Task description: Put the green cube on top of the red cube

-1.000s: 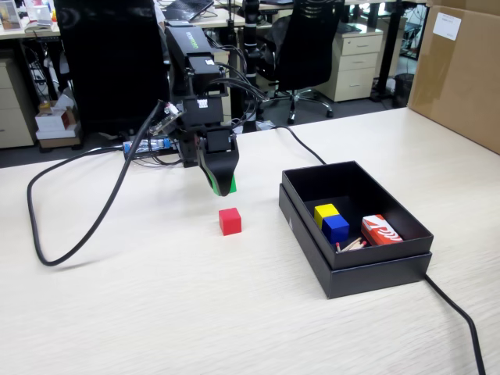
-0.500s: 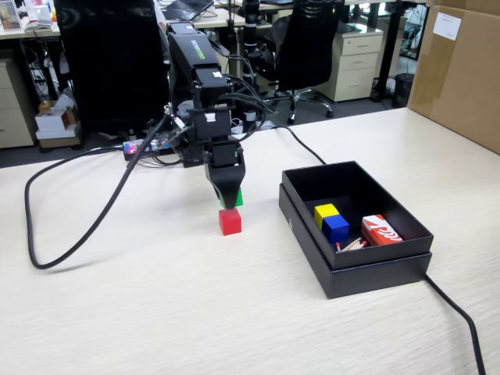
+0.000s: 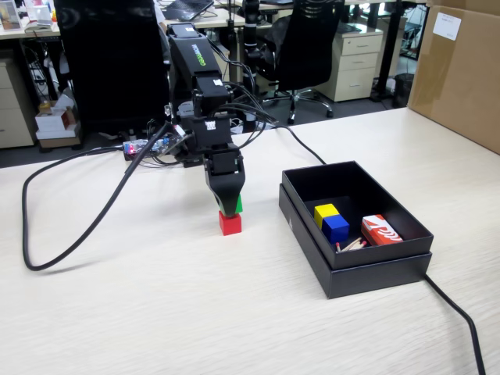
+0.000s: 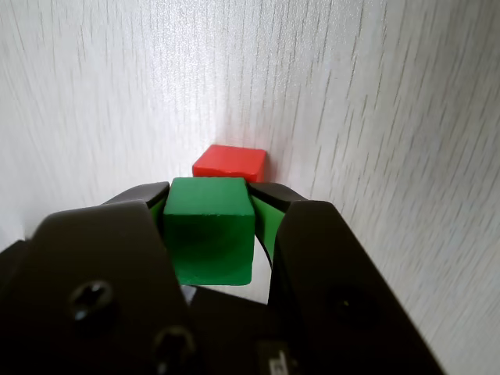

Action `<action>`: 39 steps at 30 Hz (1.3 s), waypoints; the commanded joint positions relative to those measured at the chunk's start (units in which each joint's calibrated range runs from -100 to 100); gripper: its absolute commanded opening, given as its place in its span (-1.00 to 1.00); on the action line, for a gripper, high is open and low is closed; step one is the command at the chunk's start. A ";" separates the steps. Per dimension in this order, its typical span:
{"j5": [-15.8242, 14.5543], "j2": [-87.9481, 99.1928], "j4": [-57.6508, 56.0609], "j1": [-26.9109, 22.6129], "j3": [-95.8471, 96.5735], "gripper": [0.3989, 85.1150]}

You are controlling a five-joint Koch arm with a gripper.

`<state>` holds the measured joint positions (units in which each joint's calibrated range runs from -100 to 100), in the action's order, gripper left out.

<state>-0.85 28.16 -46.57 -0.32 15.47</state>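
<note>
Desk (image 3: 156, 312): pale wood grain, arm mounted toward the far edge, left of centre in the fixed view. Black box (image 3: 367, 269) sits toward the right edge, holding a yellow cube (image 3: 325, 211), a blue cube (image 3: 336, 227) and a red-and-white printed box (image 3: 381, 230) — none of them part of this job.

Arm (image 3: 207, 101) reaches down near mid-desk. Gripper (image 4: 209, 205) is clamped on the green cube (image 4: 208, 230), one finger against each side face. In the fixed view the green cube appears directly over the red cube (image 3: 230, 223), just above it or touching; contact cannot be confirmed.

Red cube rests on the bare desk, well clear of the black box and every edge.

Risks, judged from here:
- Wrist view shows the red cube's top face (image 4: 230, 162) beyond the green one and seemingly shifted a little right — if that offset is real, release would leave an overhang and the green cube could tip off.
- Descending further with misalignment could shove the red cube sideways.
- Uneven finger opening could drag the green cube — both cubes are small and probably light.
</note>
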 commanded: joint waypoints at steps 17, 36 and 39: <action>0.15 1.28 1.61 -0.05 0.76 -0.09; 0.29 24.68 -3.15 -0.39 -1.87 0.12; 0.63 30.42 -3.23 -0.39 0.85 0.12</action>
<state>-0.85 51.59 -49.28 -0.71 17.57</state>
